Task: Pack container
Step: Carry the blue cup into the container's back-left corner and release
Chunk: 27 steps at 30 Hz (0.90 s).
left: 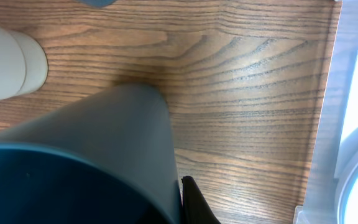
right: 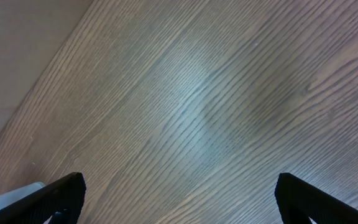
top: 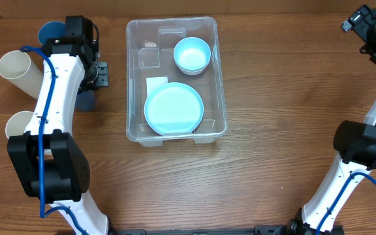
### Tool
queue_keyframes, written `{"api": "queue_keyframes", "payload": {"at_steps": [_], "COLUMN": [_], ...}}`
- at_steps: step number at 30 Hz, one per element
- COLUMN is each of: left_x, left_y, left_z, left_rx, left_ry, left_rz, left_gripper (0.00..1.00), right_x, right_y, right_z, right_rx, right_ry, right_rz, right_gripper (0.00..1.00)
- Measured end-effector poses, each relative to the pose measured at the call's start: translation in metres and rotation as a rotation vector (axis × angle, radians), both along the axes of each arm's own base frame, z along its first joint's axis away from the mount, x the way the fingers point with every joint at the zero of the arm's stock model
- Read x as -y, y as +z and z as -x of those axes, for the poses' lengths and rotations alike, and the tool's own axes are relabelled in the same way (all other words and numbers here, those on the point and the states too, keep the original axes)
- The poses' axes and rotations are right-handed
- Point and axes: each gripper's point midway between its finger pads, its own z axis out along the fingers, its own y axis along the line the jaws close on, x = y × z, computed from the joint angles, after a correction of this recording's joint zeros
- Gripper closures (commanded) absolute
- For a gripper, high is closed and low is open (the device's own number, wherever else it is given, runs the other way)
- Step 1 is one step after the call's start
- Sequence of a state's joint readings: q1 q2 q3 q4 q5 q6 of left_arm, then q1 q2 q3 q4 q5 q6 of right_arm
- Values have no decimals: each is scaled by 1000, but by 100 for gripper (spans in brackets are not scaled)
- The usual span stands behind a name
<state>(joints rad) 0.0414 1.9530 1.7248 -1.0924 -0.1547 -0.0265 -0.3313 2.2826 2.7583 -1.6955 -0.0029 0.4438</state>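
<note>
- Presently, the left gripper (top: pixel 95 78) is closed on the wall of a dark cup (top: pixel 87 99). The left wrist view shows one finger (left: pixel 194 202) pressed against the outside of the cup, while the other is hidden, probably inside it.
- The right gripper (right: pixel 179 202) is parked at the far right edge over bare table (top: pixel 273 98), jaws spread wide and empty.
- The container (top: pixel 130 78) sits mid-table between the arms, just right of the gripped cup. In it are a light blue bowl (top: pixel 192 55) in the far right corner and a light blue plate (top: pixel 173 108) at the near end.
- Step in hand, as I judge it: lift the dark cup and carry it into the container.
- Doing it well:
  - Lift straight up first, because a pinch on a thin wall may let the cup swing or slip.
  - Clear the container rim fully before crossing it.
  - Aim for the free far-left part of the floor, away from the bowl and plate.
  - Lower the cup until it rests on the floor, then release.
- Waiting on the left are a blue cup (top: pixel 51 31) and two cream cups, one lying farther back (top: pixel 15 68) and one nearer (top: pixel 19 124).
- Writing: a white label (top: pixel 156 85) lies on the container base, partly under the plate, and its text is too small to read. No brand marks can be made out on the cups, dishes or arms.
</note>
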Motion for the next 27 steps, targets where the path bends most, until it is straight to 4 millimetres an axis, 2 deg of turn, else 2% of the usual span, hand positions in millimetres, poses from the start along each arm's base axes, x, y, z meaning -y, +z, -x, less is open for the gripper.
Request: {"api": "queue_keyframes", "payload": {"at_steps": [3, 4, 6, 9, 11, 14, 15, 16, 18, 19, 21, 24, 27], "left_x": [1, 0, 1, 12, 24, 52, 67, 81, 109, 132, 170, 199, 211], "left_y": [6, 18, 60, 146, 214, 289, 310, 317, 312, 294, 245, 189, 149], "left_z": [8, 6, -3, -8, 2, 25, 32, 33, 26, 15, -10, -35, -50], "left_rx": [-41, -28, 39, 229, 407, 638, 703, 728, 721, 672, 544, 428, 346], "left_ry": [8, 15, 22, 2, -19, -85, -128, -168, -250, -309, -376, -415, -423], "left_rz": [4, 5, 6, 6, 13, 49, 82, 113, 164, 197, 239, 257, 260], "left_gripper": [96, 96, 96, 96, 96, 96, 96, 96, 96, 96, 96, 96, 96], "right_x": [0, 0, 0, 0, 0, 0, 0, 0, 0, 0, 0, 0, 0], "right_y": [0, 0, 0, 0, 0, 0, 0, 0, 0, 0, 0, 0, 0], "right_z": [0, 0, 0, 0, 0, 0, 0, 0, 0, 0, 0, 0, 0], "right_rx": [0, 0, 1, 0, 1, 0, 0, 0, 0, 0, 0, 0, 0], "right_ry": [0, 0, 0, 0, 0, 0, 0, 0, 0, -1, 0, 0, 0], "right_rz": [0, 0, 0, 0, 0, 0, 0, -1, 0, 0, 0, 0, 0], "right_gripper": [0, 0, 0, 0, 0, 0, 0, 0, 0, 0, 0, 0, 0]}}
